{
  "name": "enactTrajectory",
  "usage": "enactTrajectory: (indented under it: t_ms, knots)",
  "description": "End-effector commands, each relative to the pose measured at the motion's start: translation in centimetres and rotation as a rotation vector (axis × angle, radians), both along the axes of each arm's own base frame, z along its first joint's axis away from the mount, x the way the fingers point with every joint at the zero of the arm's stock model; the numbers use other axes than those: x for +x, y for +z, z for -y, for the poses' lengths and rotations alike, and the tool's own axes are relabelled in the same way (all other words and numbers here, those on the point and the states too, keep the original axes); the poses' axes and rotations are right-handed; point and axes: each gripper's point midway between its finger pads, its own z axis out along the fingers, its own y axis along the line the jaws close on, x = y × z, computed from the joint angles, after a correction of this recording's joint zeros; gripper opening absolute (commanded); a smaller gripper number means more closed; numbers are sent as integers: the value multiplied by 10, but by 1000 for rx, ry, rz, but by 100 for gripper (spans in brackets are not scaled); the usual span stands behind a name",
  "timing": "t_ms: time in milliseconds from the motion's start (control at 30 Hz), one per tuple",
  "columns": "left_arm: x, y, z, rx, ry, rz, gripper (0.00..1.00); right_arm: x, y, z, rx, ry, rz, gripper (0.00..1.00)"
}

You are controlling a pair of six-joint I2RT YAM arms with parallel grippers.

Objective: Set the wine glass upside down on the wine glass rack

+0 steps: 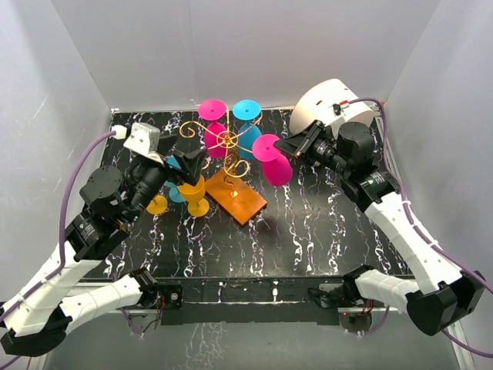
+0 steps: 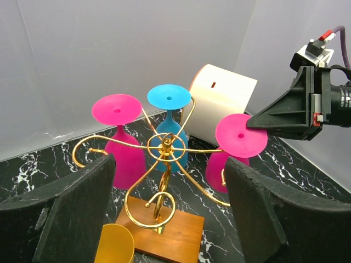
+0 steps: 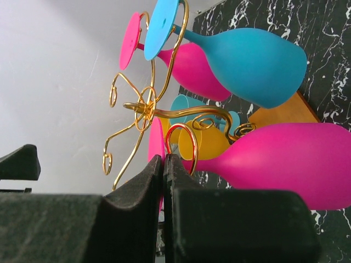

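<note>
The right claw (image 3: 163, 160) is clamped on the foot rim of the pink wine glass (image 1: 278, 170). The glass hangs bowl-down and tilted at a curled arm of the gold wine glass rack (image 1: 228, 139), mid-table (image 1: 323, 231). The left claw (image 2: 167, 164) gapes wide, empty, beside the rack.

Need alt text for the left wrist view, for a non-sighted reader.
The right gripper pinches the foot of an upside-down pink wine glass at a gold wire wine glass rack that carries another pink glass and a blue glass. The left gripper's open jaws frame the foreground, a yellow glass low between them.
</note>
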Motion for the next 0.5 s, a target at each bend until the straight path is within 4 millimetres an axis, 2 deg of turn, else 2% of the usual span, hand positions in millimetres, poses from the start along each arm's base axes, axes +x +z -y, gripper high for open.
enactTrajectory:
  t_ms: [0,233,467]
  knots:
    - [-2,-1,-6,1,17,4,79,14,34,2,39,-48,105,0]
    - [-2,-3,-7,2,18,-1,79,19,42,3,68,-69,122,0]
    - [-3,-4,-8,1,18,-5,79,20,44,12,100,-128,120,0]
